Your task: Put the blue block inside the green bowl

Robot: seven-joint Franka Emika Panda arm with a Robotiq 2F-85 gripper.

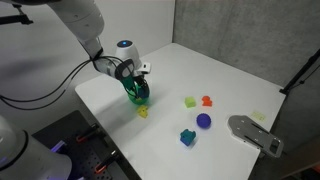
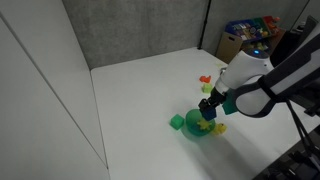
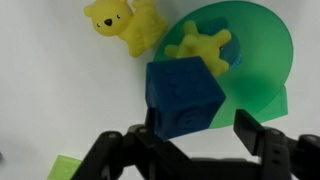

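Note:
In the wrist view the dark blue block (image 3: 185,95) sits between my gripper's fingers (image 3: 200,128), over the near rim of the green bowl (image 3: 255,55). The block touches one finger, and a gap shows between it and the other finger, so the gripper is open. A yellow jack-shaped piece (image 3: 200,45) lies inside the bowl. In both exterior views the gripper (image 1: 138,90) (image 2: 207,108) hangs right over the bowl (image 1: 137,98) (image 2: 198,130) but hides most of the block only in the first.
A yellow bear toy (image 3: 125,25) lies just outside the bowl, also in an exterior view (image 1: 142,112). A pale green block (image 2: 177,122) is beside the bowl. Farther off are a yellow-green block (image 1: 190,101), an orange piece (image 1: 207,100), a purple ball (image 1: 203,120) and a teal-blue block (image 1: 187,137).

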